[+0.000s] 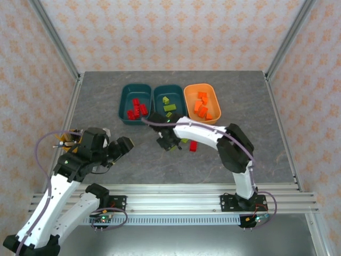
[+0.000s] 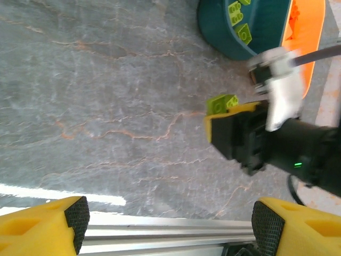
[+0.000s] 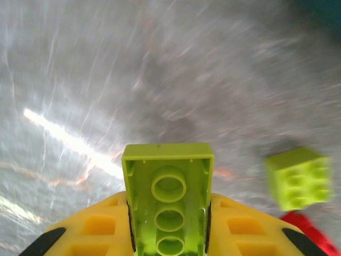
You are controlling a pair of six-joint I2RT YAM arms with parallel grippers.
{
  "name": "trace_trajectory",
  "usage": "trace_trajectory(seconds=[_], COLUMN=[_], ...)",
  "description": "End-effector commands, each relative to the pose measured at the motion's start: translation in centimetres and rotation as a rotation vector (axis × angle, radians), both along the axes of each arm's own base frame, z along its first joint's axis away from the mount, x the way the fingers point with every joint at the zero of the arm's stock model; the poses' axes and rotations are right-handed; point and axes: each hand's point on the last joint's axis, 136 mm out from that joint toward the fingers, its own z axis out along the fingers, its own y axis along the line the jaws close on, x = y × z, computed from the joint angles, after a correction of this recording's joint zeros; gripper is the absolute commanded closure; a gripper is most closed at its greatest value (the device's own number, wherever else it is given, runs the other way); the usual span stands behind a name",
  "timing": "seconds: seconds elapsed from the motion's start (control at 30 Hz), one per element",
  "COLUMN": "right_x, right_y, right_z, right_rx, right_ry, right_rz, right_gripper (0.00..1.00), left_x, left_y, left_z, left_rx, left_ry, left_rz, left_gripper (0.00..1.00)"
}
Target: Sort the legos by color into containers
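Within right pincer (image 3: 168, 226), green lego (image 3: 168, 176), lengthwise outward

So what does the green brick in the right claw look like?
The green brick is shiny lime plastic, long and rectangular. Its hollow underside faces the wrist camera, showing three round tubes in a row. The right claw pinches its long sides between yellow fingers, and it sticks out past their tips, over the grey table.

The green brick (image 3: 168, 186) is showing smooth, glossy moulded plastic — the table (image 1: 106, 106) is presenting a grey, veined stone-look surface, reflecting light in streaks.
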Motion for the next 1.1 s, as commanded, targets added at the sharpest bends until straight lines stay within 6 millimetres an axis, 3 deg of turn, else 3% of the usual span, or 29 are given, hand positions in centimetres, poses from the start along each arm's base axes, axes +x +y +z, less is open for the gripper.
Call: trace_trajectory(seconds=[0.0,0.27,0.43,0.57,0.73,1.07], right_x=[4.8,14.8,20.0,22.3,25.3,28.0], right_y=[-1.7,-3.6,-2.2,-1.3,-3.0,-4.6], right_z=[4.9,6.6,5.2,3.7,2.6,-0.2], right_rx=[0.088,0.157,0.223,0.249,0.212,0.075], right_ry=[-0.103,-0.164,-0.163,-0.164,-0.263,-0.384], right_rz=[-0.193,-0.418,-0.467,-0.498,-0.561,-0.525], right_gripper=[0.71,0.71,0.71,0.71,0.71,0.66], left_x=[3.0,9.5,13.3,15.3,16.8,16.2], left_y=[-1.7,-3.6,-4.0,-4.0,-4.8,-4.9], left_z=[2.6,3.9,3.9,3.4,3.6,2.4], left_rx=[-0.059,-0.051,-0.004,0.037,0.040,0.047], left_ry=[-0.085,-0.117,-0.130,-0.125,-0.126,-0.097], left_rz=[-0.015,0.006,0.033,0.049,0.038,0.019], left_gripper=[0.17,0.17,0.18,0.18,0.19,0.19])
